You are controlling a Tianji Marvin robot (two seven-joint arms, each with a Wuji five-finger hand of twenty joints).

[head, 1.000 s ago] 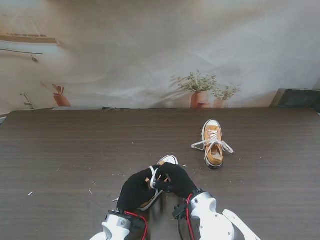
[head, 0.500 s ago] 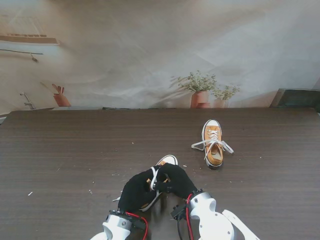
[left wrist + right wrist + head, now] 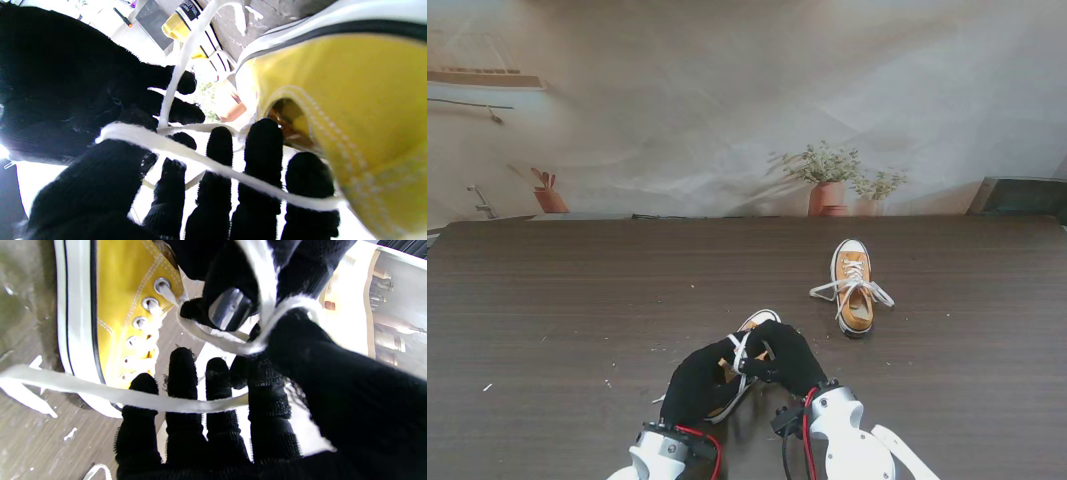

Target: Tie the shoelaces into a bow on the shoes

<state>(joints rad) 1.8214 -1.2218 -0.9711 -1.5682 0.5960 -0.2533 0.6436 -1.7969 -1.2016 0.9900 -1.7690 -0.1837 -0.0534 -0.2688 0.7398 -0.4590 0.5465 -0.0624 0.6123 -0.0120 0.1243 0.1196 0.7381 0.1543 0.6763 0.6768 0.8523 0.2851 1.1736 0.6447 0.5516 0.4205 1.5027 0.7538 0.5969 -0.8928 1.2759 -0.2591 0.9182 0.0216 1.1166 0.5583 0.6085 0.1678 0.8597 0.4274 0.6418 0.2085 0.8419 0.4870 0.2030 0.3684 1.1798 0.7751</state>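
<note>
A yellow sneaker (image 3: 761, 322) with a white toe cap lies close in front of me, mostly covered by both black-gloved hands. My left hand (image 3: 692, 382) and right hand (image 3: 787, 360) meet over it, with a white lace (image 3: 743, 350) strung between them. In the left wrist view the lace (image 3: 206, 165) crosses my left fingers (image 3: 263, 156) beside the sneaker's side (image 3: 353, 100). In the right wrist view one lace strand (image 3: 140, 400) lies across my right fingers (image 3: 181, 380), and another wraps the thumb next to the eyelets (image 3: 148, 305). A second yellow sneaker (image 3: 854, 285) stands farther off to the right, its laces spread.
The dark wooden table (image 3: 567, 300) carries small white specks near the closer sneaker. A dark object (image 3: 1022, 195) sits beyond the table's far right corner. A printed backdrop closes off the far edge.
My right hand has shifted slightly farther from me over the sneaker, and the lace between the hands has moved a little to the right. The second sneaker has stayed put.
</note>
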